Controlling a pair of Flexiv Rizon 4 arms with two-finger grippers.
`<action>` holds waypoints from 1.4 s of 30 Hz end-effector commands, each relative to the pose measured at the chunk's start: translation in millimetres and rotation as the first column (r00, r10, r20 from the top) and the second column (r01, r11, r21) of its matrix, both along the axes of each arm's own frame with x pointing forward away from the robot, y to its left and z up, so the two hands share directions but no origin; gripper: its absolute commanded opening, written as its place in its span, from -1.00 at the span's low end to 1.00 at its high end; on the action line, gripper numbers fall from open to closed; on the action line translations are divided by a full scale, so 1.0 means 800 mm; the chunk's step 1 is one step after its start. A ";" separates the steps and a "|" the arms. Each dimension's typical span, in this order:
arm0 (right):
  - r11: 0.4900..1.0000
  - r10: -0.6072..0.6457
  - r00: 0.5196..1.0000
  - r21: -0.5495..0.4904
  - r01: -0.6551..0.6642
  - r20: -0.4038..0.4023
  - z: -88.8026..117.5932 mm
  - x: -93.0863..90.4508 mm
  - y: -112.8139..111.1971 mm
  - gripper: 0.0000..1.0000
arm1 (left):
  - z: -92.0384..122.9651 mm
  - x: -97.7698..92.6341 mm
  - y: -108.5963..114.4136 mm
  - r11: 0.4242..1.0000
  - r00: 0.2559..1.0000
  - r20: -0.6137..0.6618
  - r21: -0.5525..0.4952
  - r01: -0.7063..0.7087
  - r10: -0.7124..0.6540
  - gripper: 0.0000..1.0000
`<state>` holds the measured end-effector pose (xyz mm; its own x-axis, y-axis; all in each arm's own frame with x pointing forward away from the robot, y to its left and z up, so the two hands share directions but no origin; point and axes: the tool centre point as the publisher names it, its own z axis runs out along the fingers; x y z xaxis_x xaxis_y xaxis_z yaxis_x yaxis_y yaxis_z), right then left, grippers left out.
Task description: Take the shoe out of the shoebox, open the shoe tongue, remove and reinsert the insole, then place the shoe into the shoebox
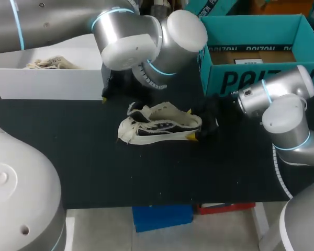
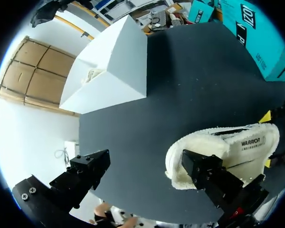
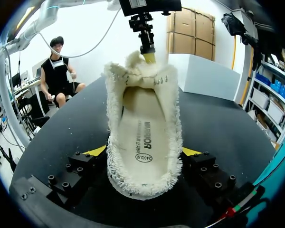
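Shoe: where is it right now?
Head view: the shoe lies mid-table, just in front of the white shoebox and teal box, its right end held by the right gripper.

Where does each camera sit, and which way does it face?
Head view: above and behind, looking down on the table; left arm and right arm enter from the sides.
Left wrist view: on the left wrist, looking past the open left gripper at the shoe and white box.
Right wrist view: on the right wrist, looking along the shoe clamped in the right gripper.
All three share the shoe.
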<state>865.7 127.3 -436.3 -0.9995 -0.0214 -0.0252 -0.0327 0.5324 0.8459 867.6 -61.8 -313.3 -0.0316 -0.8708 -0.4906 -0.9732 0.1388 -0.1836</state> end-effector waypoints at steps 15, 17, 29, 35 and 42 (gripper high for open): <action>1.000 -0.001 1.000 -0.001 0.001 -0.001 -0.003 0.001 -0.001 -1.00 | 0.073 -0.030 -0.045 0.295 0.110 -0.307 -0.663 0.688 -0.945 -1.00; 1.000 -0.001 1.000 -0.001 0.001 -0.001 -0.003 0.001 -0.001 -1.00 | 0.073 -0.025 -0.064 0.260 0.043 -0.314 -0.693 0.672 -0.948 -1.00; 1.000 -0.001 1.000 -0.001 0.001 -0.001 -0.003 0.001 -0.001 -1.00 | 0.071 -0.022 -0.077 0.278 0.040 -0.344 -0.681 0.678 -0.938 -1.00; 1.000 -0.001 1.000 -0.001 0.001 -0.001 -0.003 0.001 -0.001 -1.00 | 0.071 -0.022 -0.077 0.278 0.040 -0.344 -0.681 0.678 -0.938 -1.00; 1.000 -0.001 1.000 -0.001 0.001 -0.001 -0.003 0.001 -0.001 -1.00 | 0.073 -0.016 -0.089 0.136 0.036 -0.156 -0.700 0.701 -0.987 -1.00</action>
<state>865.8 127.2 -436.4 -0.9995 -0.0213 -0.0252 -0.0326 0.5323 0.8460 847.6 -133.7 -252.3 -0.9589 -0.2398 0.1517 -0.2331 0.9705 0.0608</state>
